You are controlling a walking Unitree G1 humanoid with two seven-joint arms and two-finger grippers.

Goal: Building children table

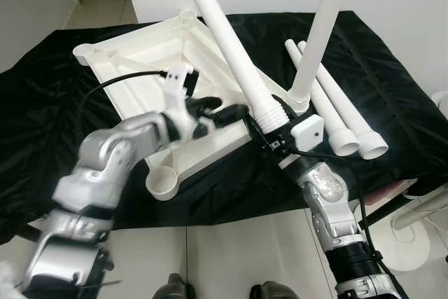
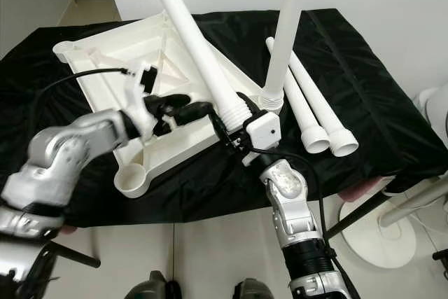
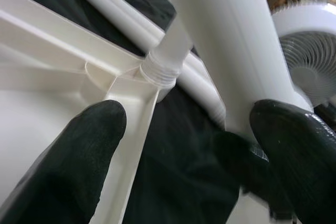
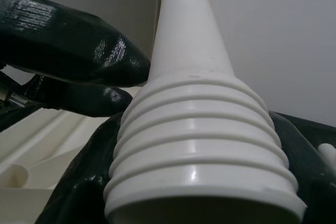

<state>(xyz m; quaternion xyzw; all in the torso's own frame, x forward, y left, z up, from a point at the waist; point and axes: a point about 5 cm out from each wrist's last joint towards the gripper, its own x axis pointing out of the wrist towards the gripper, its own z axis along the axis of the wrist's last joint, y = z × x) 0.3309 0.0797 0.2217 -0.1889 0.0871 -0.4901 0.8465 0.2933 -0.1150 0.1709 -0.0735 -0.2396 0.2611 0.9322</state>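
A white table top (image 1: 140, 75) lies upside down on a black cloth (image 1: 42, 124). One white leg (image 1: 318, 33) stands upright in its right corner socket (image 3: 164, 67). My right gripper (image 1: 271, 125) is shut on the ribbed, threaded end (image 4: 199, 145) of a second leg (image 1: 231, 54), which leans up and to the left over the table top. My left gripper (image 1: 218, 111) is open just left of that threaded end, with its fingers (image 3: 79, 156) over the underside ribs and the held leg (image 3: 236, 51) beside one of them. Two loose legs (image 1: 343, 117) lie on the cloth at the right.
Empty round sockets show at the near corner (image 1: 162, 183), the far left corner (image 1: 87, 50) and the far corner (image 1: 187, 14). A white fan (image 3: 310, 61) stands on the floor to the right, its base (image 1: 413, 246) near my right arm. The cloth's front edge hangs over tiled floor.
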